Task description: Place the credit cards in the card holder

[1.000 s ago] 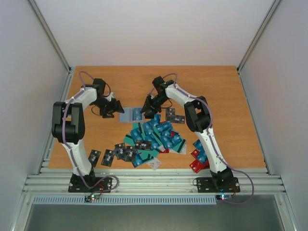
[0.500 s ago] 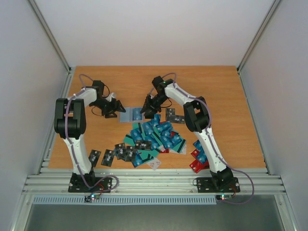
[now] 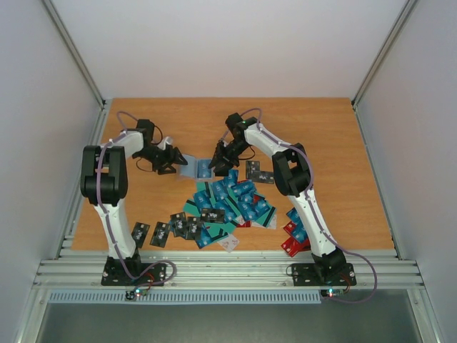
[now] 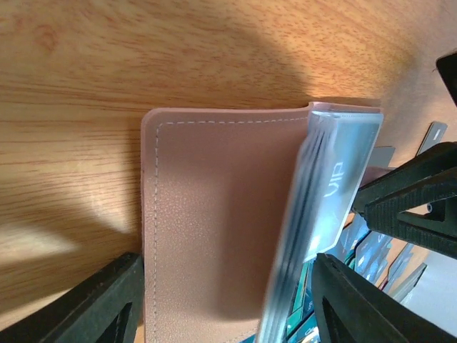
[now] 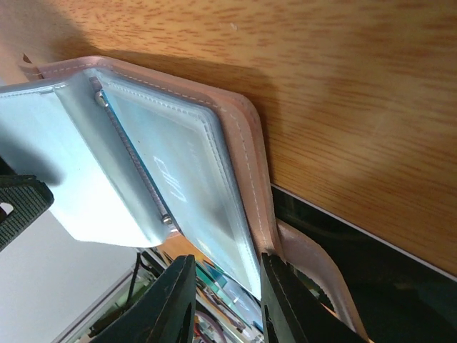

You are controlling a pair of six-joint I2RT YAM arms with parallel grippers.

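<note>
The card holder [image 3: 190, 170], a pinkish-brown sleeve, lies open on the table between my grippers. Its clear pockets [image 4: 325, 193] stand up from the cover [image 4: 214, 236], with a blue credit card [image 3: 204, 169] in them. My left gripper [image 3: 173, 160] is open at the holder's left side. In the left wrist view its jaws [image 4: 225, 266] straddle the cover and the pockets. My right gripper [image 3: 220, 163] is at the holder's right edge, shut on the cover's rim [image 5: 250, 143] and the pockets [image 5: 178, 179] between its fingers [image 5: 227, 259]. The other credit cards [image 3: 232, 204] lie heaped nearer to me.
Black cards [image 3: 168, 230] lie in a row at the near left. Red and blue cards [image 3: 293, 239] lie by the right arm's base, and two black cards lie right of the right gripper. A pale card [image 3: 228, 244] sits at the near edge.
My left gripper has moved right, up to the card holder, and its jaws have narrowed a little. The right gripper and the holder have stayed put.
</note>
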